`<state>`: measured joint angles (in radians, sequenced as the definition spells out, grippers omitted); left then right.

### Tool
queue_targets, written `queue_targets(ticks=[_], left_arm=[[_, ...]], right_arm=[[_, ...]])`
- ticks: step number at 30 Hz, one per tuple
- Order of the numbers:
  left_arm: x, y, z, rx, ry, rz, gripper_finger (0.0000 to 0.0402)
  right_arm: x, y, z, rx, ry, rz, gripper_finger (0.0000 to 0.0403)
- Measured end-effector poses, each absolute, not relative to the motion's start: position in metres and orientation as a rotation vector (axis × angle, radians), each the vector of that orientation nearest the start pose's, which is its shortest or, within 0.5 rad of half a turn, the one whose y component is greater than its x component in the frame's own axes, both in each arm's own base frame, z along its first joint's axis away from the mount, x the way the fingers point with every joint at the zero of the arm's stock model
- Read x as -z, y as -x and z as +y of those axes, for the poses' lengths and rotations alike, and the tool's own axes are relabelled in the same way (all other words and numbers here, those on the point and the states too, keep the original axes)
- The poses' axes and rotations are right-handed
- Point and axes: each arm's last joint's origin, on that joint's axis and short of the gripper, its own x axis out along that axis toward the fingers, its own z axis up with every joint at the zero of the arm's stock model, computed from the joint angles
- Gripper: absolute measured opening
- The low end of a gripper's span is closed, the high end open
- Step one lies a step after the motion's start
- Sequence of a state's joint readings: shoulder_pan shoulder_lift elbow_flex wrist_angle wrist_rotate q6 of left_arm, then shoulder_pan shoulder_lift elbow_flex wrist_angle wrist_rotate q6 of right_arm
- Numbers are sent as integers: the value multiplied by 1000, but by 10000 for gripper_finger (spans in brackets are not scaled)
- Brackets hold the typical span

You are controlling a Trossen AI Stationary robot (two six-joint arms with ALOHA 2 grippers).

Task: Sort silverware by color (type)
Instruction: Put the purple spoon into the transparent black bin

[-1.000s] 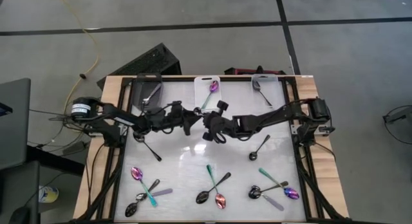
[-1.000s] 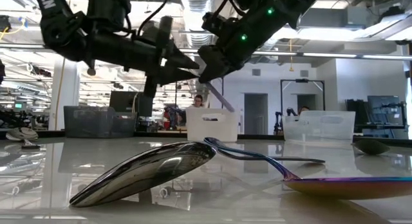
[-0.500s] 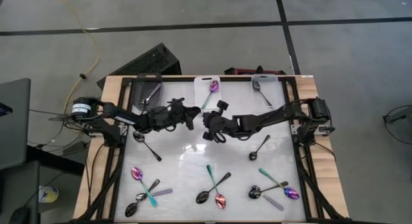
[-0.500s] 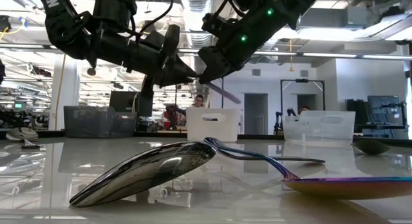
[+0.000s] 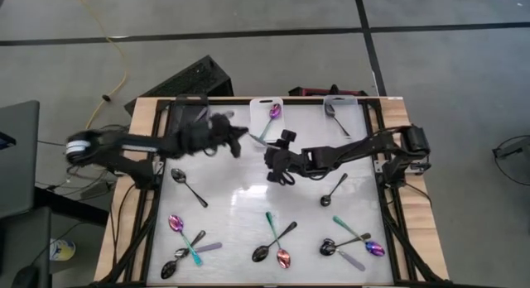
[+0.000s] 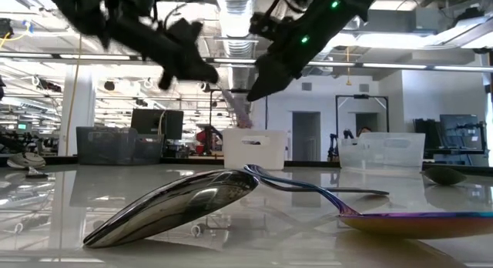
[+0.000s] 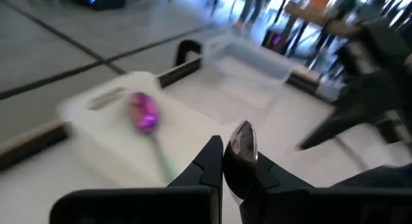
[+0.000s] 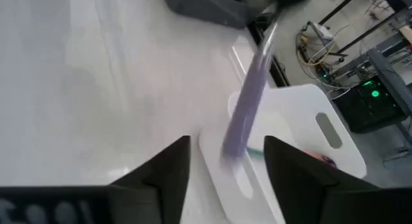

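From above, the left gripper (image 5: 241, 141) hangs near the middle white rectangular bin (image 5: 266, 112), which holds one iridescent purple spoon (image 5: 272, 114); loose spoons lie along the glossy white counter (image 5: 240, 205) near edge. The right gripper (image 5: 272, 158) hovers mid-counter. At counter level, a shiny silver spoon (image 6: 173, 206) lies in front; an industrial hall lies behind. The left wrist shows its gripper clenched on a glossy spoon with a lavender handle (image 7: 239, 159). The right wrist shows released jaws, that handle beyond. No writing is readable.
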<state>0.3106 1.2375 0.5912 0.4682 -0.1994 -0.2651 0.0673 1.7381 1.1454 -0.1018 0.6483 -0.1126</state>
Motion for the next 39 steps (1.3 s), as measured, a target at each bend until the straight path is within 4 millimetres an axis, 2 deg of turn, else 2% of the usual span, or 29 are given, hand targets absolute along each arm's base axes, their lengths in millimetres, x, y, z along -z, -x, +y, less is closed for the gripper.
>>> queue_targets(ticks=[3,6,9,11,14,18,21,25,28,32,35,39], left_arm=[[-289,-225,95,-542,207,199,2],[-340,-201,102,-614,112,357,1],[-372,-180,117,-780,71,553,1],[-383,-172,133,-865,80,656,1],[-377,-169,169,-896,139,848,1],[-344,-164,224,-853,293,1206,1],[-324,-161,258,-822,403,1424,0],[-303,-164,288,-772,484,1537,0],[-287,-167,301,-749,525,1587,0],[-268,-169,307,-686,559,1682,0],[-260,-170,309,-681,577,1710,7],[-260,-173,312,-709,556,1672,39]], right_arm=[[-225,-362,12,513,344,721,242],[-228,-356,14,514,329,745,244],[-230,-355,13,519,327,741,241],[-229,-355,12,518,331,750,239],[-226,-356,13,518,331,758,238],[-224,-355,17,500,265,761,238],[-221,-353,22,476,226,786,238],[-219,-350,30,458,219,806,238],[-219,-349,33,456,208,804,238],[-219,-349,35,453,207,804,238],[-219,-349,35,450,214,806,238],[-219,-349,34,452,214,807,238]])
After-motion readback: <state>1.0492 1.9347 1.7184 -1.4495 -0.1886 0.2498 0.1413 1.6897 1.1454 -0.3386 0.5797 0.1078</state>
